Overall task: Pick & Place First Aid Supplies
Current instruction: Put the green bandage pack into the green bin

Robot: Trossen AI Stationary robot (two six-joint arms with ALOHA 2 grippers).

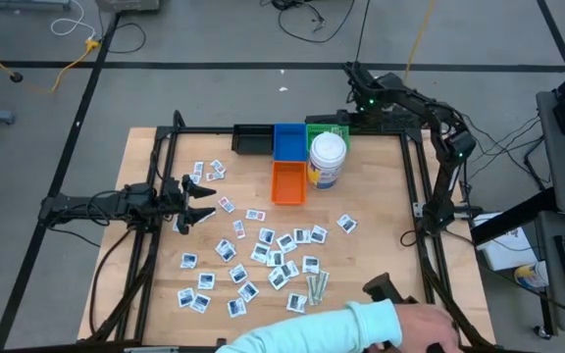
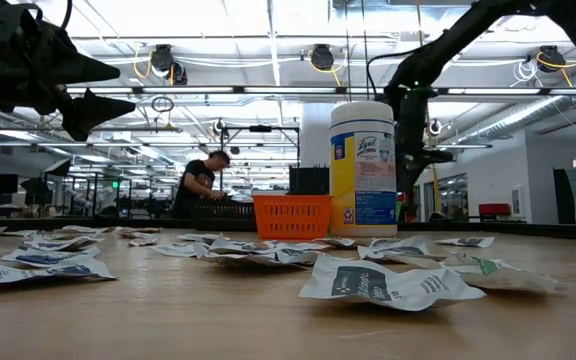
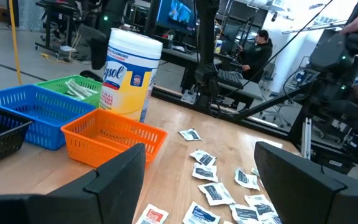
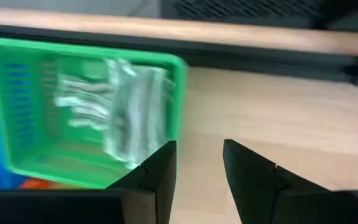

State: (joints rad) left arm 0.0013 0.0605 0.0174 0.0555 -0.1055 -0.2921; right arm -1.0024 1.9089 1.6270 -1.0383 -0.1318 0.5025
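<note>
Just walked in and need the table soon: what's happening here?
A two-armed robot is sorting first aid packets scattered on the table into small baskets. The left claw hangs open and empty above the table's left side. The right claw is open beside the green basket, which already holds wrapped strips. A person's sleeve reaches in at the near edge.

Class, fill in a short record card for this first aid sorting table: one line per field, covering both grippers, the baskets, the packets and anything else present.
Left gripper: open, empty, above the table's left side.
Right gripper: open, empty, beside the green plastic basket at the table's far edge.
Green basket contents: pale wrapped strips.
Other baskets: black, blue, orange.
Small flat white square packets: scattered across the wooden table.
Canister: white-and-yellow wipes tub, upright beside the orange basket.
Person: pale sleeve at the near edge.
</note>
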